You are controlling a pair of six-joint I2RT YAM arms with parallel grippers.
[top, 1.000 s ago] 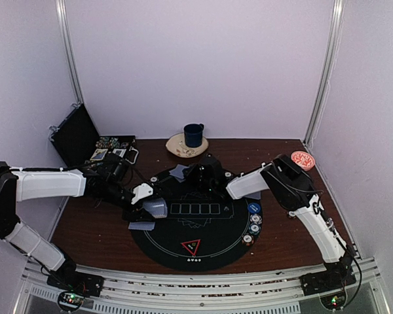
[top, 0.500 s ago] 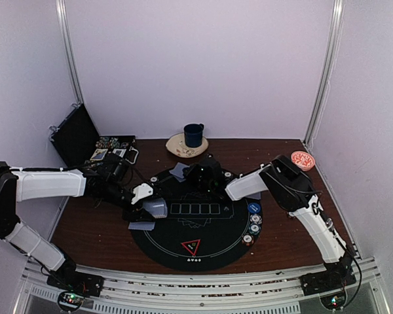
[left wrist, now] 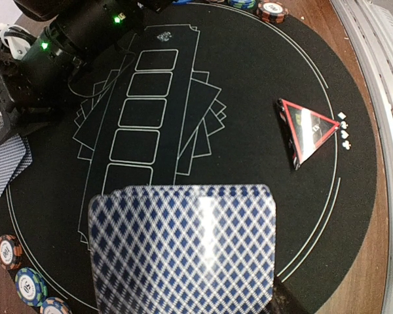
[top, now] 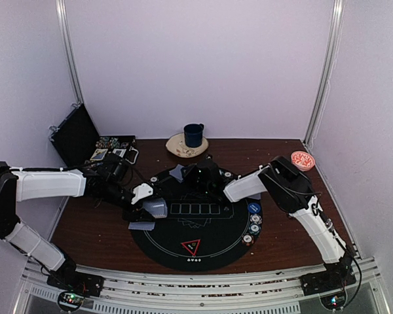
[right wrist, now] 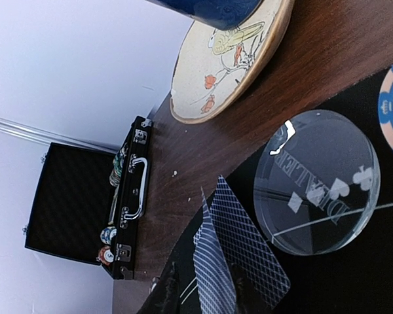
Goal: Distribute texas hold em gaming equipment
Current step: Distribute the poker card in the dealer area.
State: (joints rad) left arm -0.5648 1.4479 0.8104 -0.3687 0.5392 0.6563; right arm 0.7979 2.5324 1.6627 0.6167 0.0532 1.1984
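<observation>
The round black mat (top: pixel 213 256) lies mid-counter; brown counter (top: pixel 285 226) shows between its right rim and the red-patterned bowl (top: pixel 302 159), and a narrower strip runs along its near rim before the rail; white walls close in on the far, left and right sides. Beyond the mat's far rim sits a plate (top: pixel 177 147) carrying a dark blue mug (top: pixel 194 135); off its far-left rim an open case (top: pixel 78 134) stands against the wall.

The left pincer (top: pixel 149 209) hangs over the mat's left rim, clamped on a deck of cards (left wrist: pixel 183 252) held flat above the felt; the triangle marker (left wrist: pixel 306 129) lies well apart from it, toward the mat's near rim; a loose card pair (top: pixel 141 226) lies on the mat at its left rim, beside the pincer.

The right pincer (top: pixel 188 174) reaches low over the mat's far rim; two cards (right wrist: pixel 249 252) lie there, one tilted up between its fingers; whether it grips that card or stands open I cannot tell. A clear dealer disc (right wrist: pixel 318 190) rests just beside them, on the mat's far edge. Poker chips (top: pixel 254 219) line the mat's right rim.
</observation>
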